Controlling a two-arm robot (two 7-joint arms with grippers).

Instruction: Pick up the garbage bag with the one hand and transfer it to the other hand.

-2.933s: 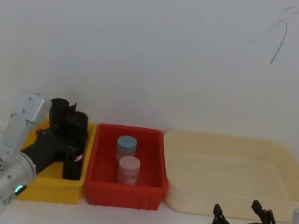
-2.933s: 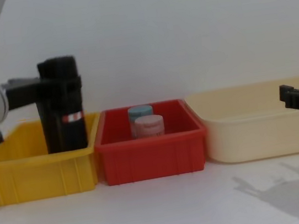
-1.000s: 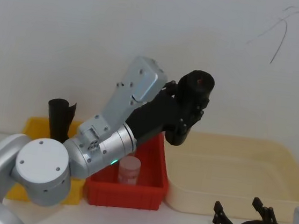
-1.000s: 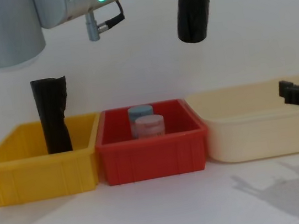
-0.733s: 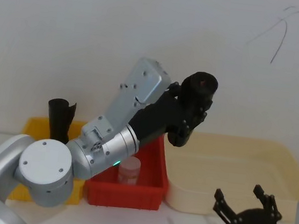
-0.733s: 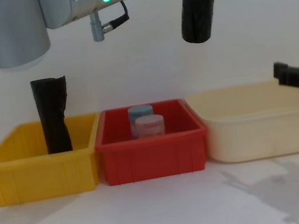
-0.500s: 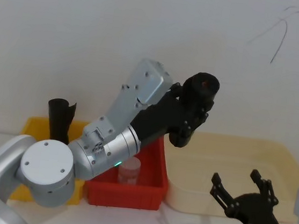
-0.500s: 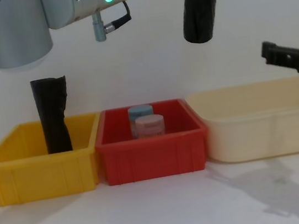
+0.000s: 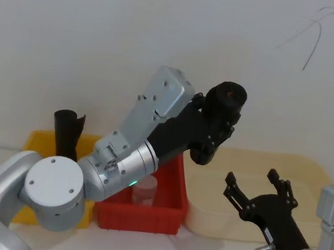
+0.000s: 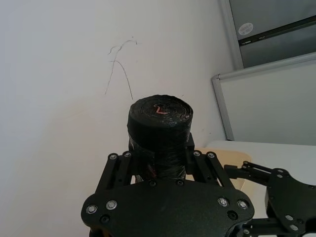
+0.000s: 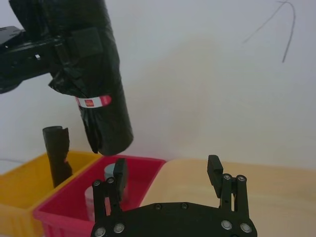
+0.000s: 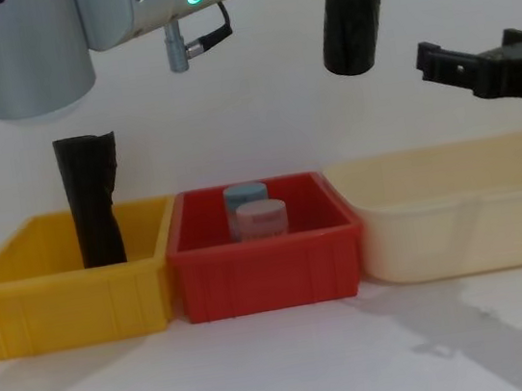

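Note:
The garbage bag (image 9: 229, 99) is a black roll with a red-and-white band, held nearly upright high above the left end of the cream tray. My left gripper (image 9: 214, 130), the one hand with the green ring light, is shut on it around its upper half. From the chest view the bag (image 12: 354, 27) hangs clear of everything, its lower end free. The other hand, my right gripper (image 9: 252, 178), is open, lower than the bag and to its right, apart from it. Its wrist view shows the right gripper (image 11: 167, 170) with the bag (image 11: 101, 98) ahead of it.
A yellow bin (image 12: 61, 292) at the left holds a second black roll (image 12: 91, 200) standing upright. The red bin (image 12: 267, 272) in the middle holds two jars (image 12: 261, 217). A wide cream tray (image 12: 461, 235) lies at the right. A white wall stands close behind.
The left arm lifted the bag out of the yellow bin and carried it right and up. In the last second the right gripper moved a little up and left toward the bag.

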